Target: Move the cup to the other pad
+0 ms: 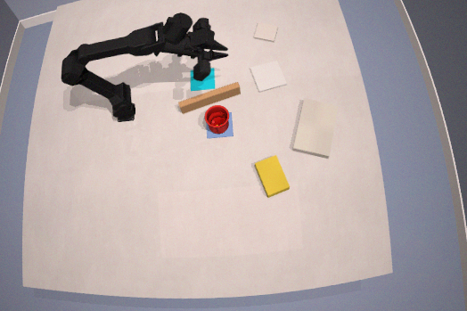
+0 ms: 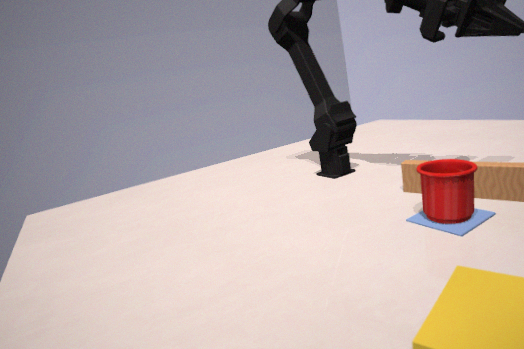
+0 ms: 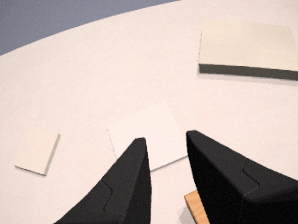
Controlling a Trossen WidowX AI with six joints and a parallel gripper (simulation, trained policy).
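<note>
The red cup point(image 1: 217, 129) point(image 2: 448, 195) stands upright on the blue pad point(image 1: 228, 133) point(image 2: 462, 229). Small glints show inside it in the top view, but the marbles cannot be made out clearly; none are seen outside the cup. The cyan pad point(image 1: 202, 85) lies across the wooden bar from the cup, partly hidden under the arm, with no cup on it. My gripper point(image 1: 227, 52) point(image 3: 166, 143) is high above the table, away from the cup and past the cyan pad. Its fingers are nearly together, with a narrow gap and nothing between them.
A wooden bar point(image 1: 209, 98) point(image 2: 500, 182) point(image 3: 197, 207) lies between the two pads. A white square point(image 1: 268, 76) point(image 3: 150, 130), a small pale tile point(image 1: 266, 32) point(image 3: 37, 151), a large beige slab point(image 1: 314, 128) point(image 3: 247, 45) and a yellow block point(image 1: 272, 175) point(image 2: 475, 312) also lie on the table.
</note>
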